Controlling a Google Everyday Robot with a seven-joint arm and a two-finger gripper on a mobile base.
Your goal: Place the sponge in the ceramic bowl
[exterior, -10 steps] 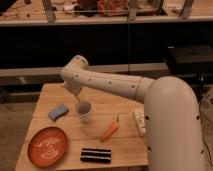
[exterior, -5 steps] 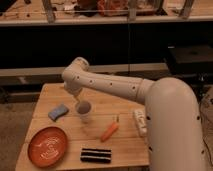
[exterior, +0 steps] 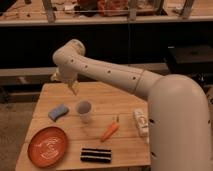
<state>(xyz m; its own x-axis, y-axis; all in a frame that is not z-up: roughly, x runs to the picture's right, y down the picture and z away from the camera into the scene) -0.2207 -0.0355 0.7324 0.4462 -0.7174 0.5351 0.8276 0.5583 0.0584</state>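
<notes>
No writing can be read anywhere. The white packet [exterior: 141,122] near the right edge of the bench [exterior: 112,102] carries a few dark marks, too small to make out. The black block with pale stripes [exterior: 96,155] at the front edge shows no label.

The ceramic bowl [exterior: 47,146] is orange-red and shallow and sits at the front left corner of the bench. Its inside shows only a pale swirl pattern, with nothing lying in it. A pale cup [exterior: 84,111] stands upright near the middle of the bench, and I cannot tell whether it holds anything. A carrot [exterior: 110,131] lies tilted between the cup and the packet, touching neither.

The sponge [exterior: 58,111] is blue and lies flat on the bench close to the left edge. It is just beside the cup and behind the bowl, apart from both.

The gripper [exterior: 74,90] hangs from the end of the white arm [exterior: 107,75] over the back part of the bench, pointing down. Its fingers are spread apart and it has hold of nothing. It is above and behind the sponge, a little toward the cup's side, and does not touch the sponge, the cup or the bench.
</notes>
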